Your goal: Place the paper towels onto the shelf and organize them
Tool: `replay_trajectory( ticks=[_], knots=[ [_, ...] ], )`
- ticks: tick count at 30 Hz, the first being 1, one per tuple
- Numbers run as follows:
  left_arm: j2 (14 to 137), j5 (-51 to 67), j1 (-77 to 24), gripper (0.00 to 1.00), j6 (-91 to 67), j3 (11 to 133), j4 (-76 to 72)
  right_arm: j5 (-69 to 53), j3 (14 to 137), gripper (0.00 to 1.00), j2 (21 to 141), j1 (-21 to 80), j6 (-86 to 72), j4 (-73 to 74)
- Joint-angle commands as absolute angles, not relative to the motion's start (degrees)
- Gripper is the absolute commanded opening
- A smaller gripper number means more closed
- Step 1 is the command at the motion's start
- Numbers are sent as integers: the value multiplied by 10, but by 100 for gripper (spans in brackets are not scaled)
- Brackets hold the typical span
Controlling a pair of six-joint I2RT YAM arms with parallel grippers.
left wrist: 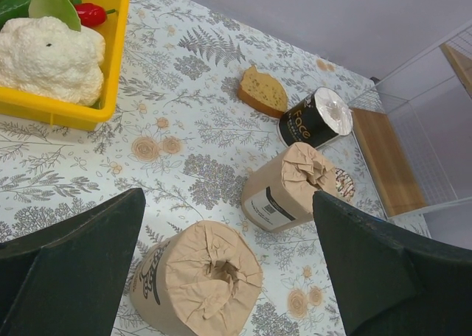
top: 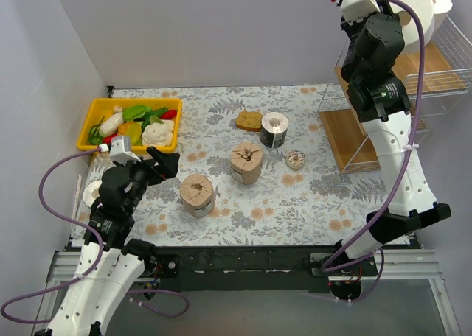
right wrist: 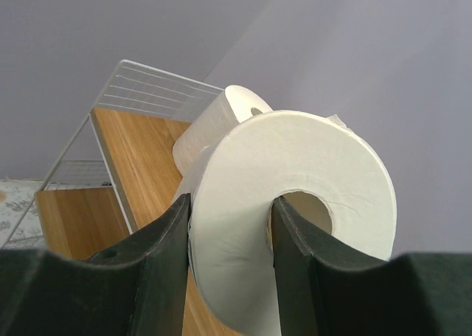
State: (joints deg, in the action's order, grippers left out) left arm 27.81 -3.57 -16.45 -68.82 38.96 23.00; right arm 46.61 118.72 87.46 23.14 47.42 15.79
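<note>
My right gripper (right wrist: 228,225) is shut on a plain white paper towel roll (right wrist: 295,196), one finger in its core and one outside, held above the top board of the white wire shelf (top: 442,71). A second white roll (right wrist: 221,111) lies on that board behind it. My left gripper (left wrist: 227,200) is open and empty, hovering above the table to the left of a brown-wrapped roll (left wrist: 199,284). Another brown-wrapped roll (left wrist: 287,189) and a dark-labelled roll (left wrist: 317,119) stand on the table beyond it. In the top view, a white roll (top: 92,194) shows partly behind my left arm.
A yellow bin (top: 94,115) of toy vegetables stands at the back left. A slice of bread (top: 249,120) and a small round disc (top: 295,159) lie near the rolls. The shelf's lower wooden board (top: 346,137) is at table level on the right.
</note>
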Motion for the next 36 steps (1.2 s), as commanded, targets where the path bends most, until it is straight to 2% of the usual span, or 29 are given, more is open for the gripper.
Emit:
replay_trajectory(
  ticks=[1,17,27,36],
  knots=[
    [286,-26,-162,98,-685,397,222,472,1211,33,871,208,471,127],
    [299,-34,-161,98,-684,397,224,439,1174,38,860,126,417,142],
    [303,-35,-161,98,-685,399,227,410,1125,57,845,55,413,121],
    [301,-37,-161,98,-685,398,226,401,1150,59,847,55,409,115]
  ],
)
